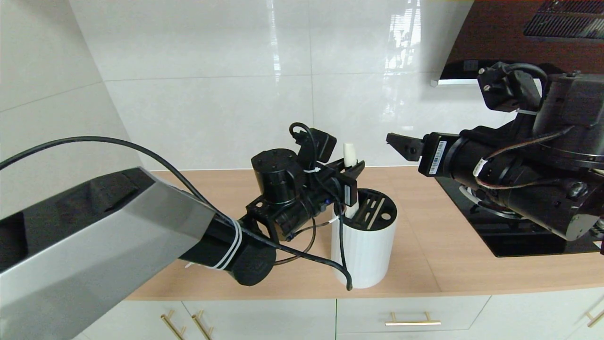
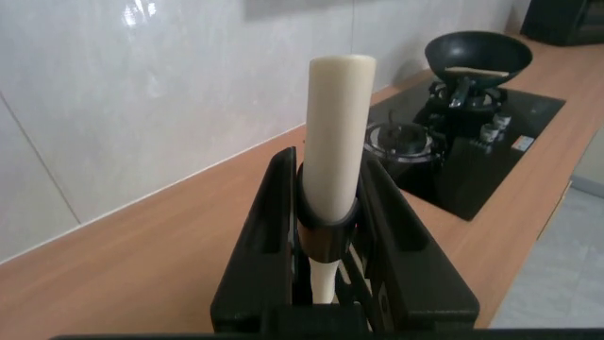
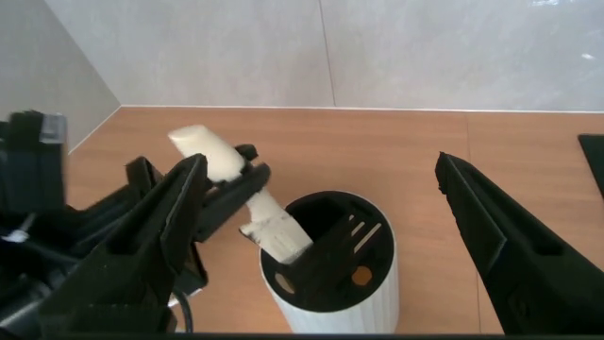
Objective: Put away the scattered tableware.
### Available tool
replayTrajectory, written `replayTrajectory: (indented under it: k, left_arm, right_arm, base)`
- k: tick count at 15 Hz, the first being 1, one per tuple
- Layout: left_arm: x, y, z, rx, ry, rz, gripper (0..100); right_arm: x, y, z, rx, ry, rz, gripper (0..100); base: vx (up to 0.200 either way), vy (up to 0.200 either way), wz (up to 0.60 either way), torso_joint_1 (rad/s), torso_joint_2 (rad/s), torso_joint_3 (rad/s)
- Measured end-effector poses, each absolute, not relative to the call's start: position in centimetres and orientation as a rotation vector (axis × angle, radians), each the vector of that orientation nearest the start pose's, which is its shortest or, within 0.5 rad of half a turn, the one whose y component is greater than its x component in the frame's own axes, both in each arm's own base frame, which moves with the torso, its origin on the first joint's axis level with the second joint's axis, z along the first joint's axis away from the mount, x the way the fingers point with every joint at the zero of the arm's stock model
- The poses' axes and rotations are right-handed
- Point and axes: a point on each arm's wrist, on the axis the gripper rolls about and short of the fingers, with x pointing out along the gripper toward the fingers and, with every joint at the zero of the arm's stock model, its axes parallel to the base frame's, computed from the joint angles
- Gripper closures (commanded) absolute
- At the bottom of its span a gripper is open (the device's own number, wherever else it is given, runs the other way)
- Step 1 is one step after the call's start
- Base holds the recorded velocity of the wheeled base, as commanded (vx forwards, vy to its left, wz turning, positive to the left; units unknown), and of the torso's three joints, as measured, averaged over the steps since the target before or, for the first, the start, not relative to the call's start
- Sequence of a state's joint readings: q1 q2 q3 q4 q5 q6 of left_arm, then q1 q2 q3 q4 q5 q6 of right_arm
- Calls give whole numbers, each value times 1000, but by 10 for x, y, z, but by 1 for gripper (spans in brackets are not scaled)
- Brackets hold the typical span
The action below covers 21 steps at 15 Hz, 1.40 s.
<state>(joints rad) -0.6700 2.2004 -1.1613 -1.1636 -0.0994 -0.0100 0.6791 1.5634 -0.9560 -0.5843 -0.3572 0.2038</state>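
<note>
Head view: the left gripper (image 1: 351,175) sits just above the white slotted holder (image 1: 365,245), which stands on the wooden surface (image 1: 424,255) left of the hob (image 1: 514,236). Its fingers are clamped on a cream-handled utensil (image 1: 349,153), kept nearly upright so the lower end can drop into a slot

Left wrist view: the fingers (image 2: 274,236) pinch the utensil low on its handle, which probably helps to steer it

Right wrist view: the right gripper (image 3: 319,165) hangs spread wide and empty above the holder, likely kept clear of the insertion. The utensil's tip looks to be inside the holder's rim
</note>
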Motion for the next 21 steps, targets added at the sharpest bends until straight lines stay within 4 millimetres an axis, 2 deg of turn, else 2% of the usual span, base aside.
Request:
replayTrajectory:
  k: [9,15,16,21]
  left_arm:
    - [345,-281,115,-30,-65,-778,100]
    - [347,-282,107,-23,-40,-778,100]
    - [347,-283,106,-23,-40,-777,0]
    - [346,-281,116,-35,-79,-772,0]
  right_arm:
    - [227,173,259,190,54,318,0]
    - [227,173,259,190,55,319,0]
    - [227,173,259,190,55,319,0]
    - [227,173,259,190,55,318,0]
  base:
    - [0,0,0,0,0,0]
    - [0,0,0,0,0,0]
    - [0,0,0,0,0,0]
    - [0,0,0,0,0,0]
